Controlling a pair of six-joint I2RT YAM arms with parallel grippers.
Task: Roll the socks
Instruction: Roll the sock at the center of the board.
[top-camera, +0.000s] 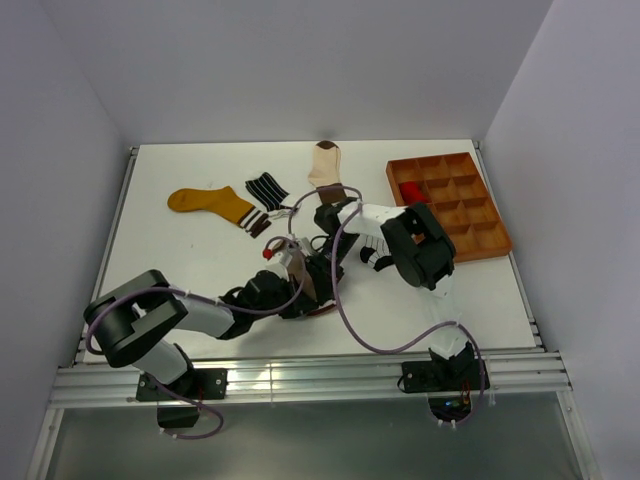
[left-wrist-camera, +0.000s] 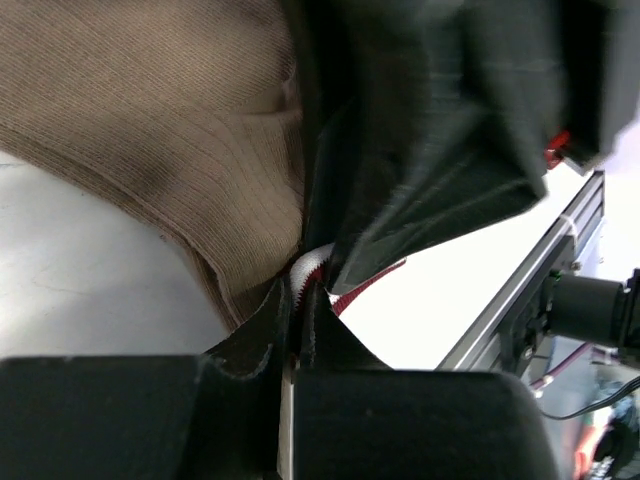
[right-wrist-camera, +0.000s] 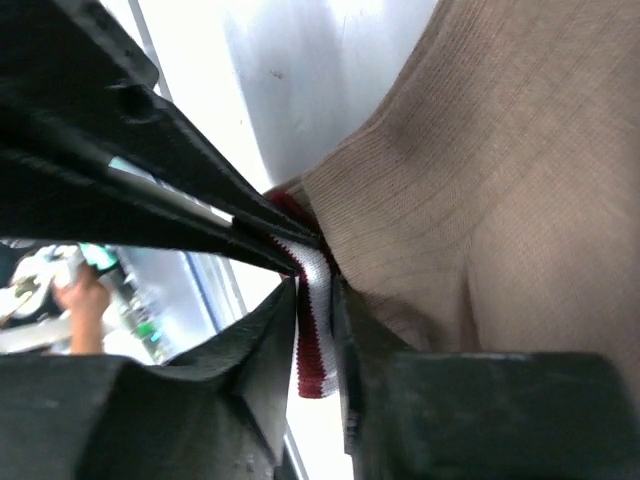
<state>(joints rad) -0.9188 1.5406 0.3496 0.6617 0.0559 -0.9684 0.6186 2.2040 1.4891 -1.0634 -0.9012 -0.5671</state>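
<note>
As the left end effector clenches its cuff and the right lets go, the taupe sock lies between.

Left arm: your base is at the near-left edge of the surface, elbow folded back, forearm low, reaching toward the middle.
Left claw: pinched on the striped cuff of the taupe sock.
Right arm: elbow raised, wrist bent down toward the centre.
Right claw: opening around the same cuff, meeting your left claw.

tray: brown, compartmented, table's far-right area | table: white
</note>
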